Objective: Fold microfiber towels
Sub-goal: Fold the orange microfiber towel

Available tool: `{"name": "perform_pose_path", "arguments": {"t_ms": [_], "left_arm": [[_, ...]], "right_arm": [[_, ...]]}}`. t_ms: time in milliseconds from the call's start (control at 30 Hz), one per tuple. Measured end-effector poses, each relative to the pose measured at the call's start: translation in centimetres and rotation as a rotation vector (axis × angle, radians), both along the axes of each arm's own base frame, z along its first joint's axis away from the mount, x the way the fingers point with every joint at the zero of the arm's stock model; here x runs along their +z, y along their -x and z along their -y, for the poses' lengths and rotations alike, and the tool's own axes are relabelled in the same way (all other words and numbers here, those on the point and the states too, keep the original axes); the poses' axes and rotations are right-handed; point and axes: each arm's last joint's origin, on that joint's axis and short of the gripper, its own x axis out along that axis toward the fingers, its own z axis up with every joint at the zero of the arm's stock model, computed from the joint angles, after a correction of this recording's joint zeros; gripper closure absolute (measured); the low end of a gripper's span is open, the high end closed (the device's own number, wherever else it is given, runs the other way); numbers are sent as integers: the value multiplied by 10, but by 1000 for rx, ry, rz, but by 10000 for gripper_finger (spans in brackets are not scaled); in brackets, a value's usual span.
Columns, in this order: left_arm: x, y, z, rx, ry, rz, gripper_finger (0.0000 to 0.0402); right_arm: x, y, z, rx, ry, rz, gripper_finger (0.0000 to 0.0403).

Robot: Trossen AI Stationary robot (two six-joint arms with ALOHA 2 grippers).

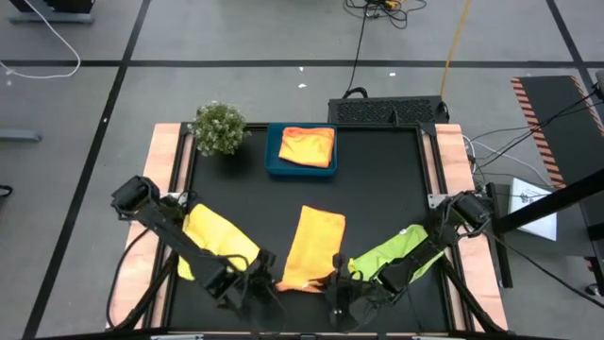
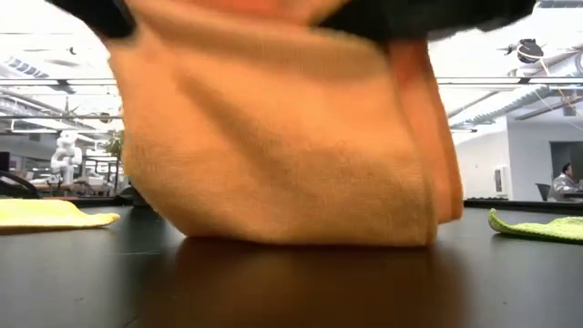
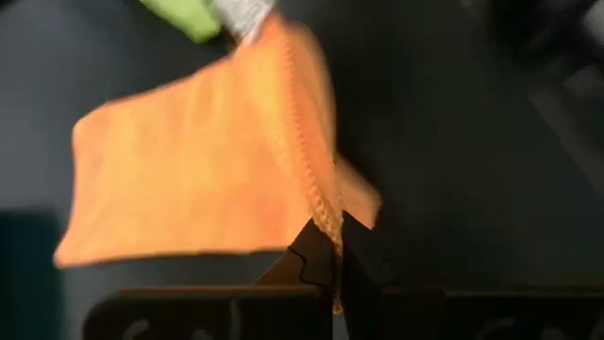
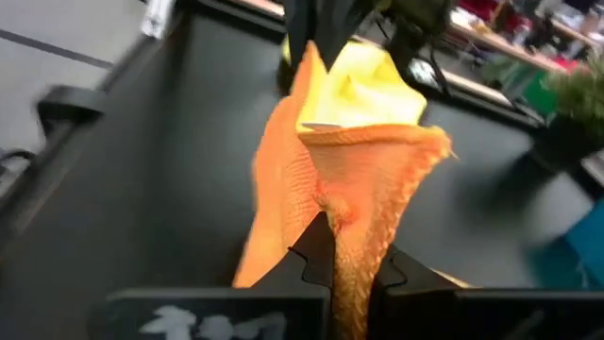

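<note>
Sitting at the far middle of the black table (image 1: 396,179) is the blue tray (image 1: 274,161), and it is holding one folded orange-yellow towel (image 1: 309,145), which is filling most of its floor. Just beside the tray, toward the left arm's side, the small green plant (image 1: 218,127) is standing on the table's far corner.

Nearer the front edge, three more cloths are lying in a row. The orange towel (image 1: 314,247) is lying in the middle, folded into a long strip running from front to back. The yellow towel (image 1: 215,240) is resting flat on the left arm's side, partly under that arm, and the lime green towel (image 1: 401,253) is lying on the right arm's side, partly under the right arm.

Both grippers are working at the orange towel's front end. The left gripper (image 1: 269,281) is pinching the near left corner with its fingers fully closed on the cloth; its wrist camera is showing the stitched hem running down between the two dark fingers (image 3: 307,260). The right gripper (image 1: 338,283) is likewise clamped tight on the near right corner, with a bunched fold of orange fabric caught between its fingers (image 4: 316,250). From table height, the towel's front edge is hanging lifted from above while its lower fold is touching the tabletop.
</note>
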Motion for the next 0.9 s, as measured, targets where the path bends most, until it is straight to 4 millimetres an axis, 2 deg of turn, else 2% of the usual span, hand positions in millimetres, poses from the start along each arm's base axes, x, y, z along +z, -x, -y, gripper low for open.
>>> {"name": "perform_pose_path", "arguments": {"t_ms": [167, 400, 500, 700, 800, 900], "left_arm": [[-6, -18, -38, 74, -77, -72, 395], [-7, -47, -93, 57, -150, -121, 395], [-8, -58, -123, 92, -144, -147, 395], [-9, -74, -169, 77, -100, -155, 396], [-13, -80, -187, 68, -82, -156, 396], [-14, -86, -200, 58, -65, -131, 398]], "right_arm": [[-15, 7, 15, -156, 53, 25, 403], [-29, 21, 33, -314, 112, 71, 403], [-36, 27, 49, -378, 67, 90, 403], [-58, 33, 93, -482, -58, 88, 403], [-68, 35, 111, -485, -124, 75, 403], [-71, 37, 120, -488, -167, 93, 403]]}}
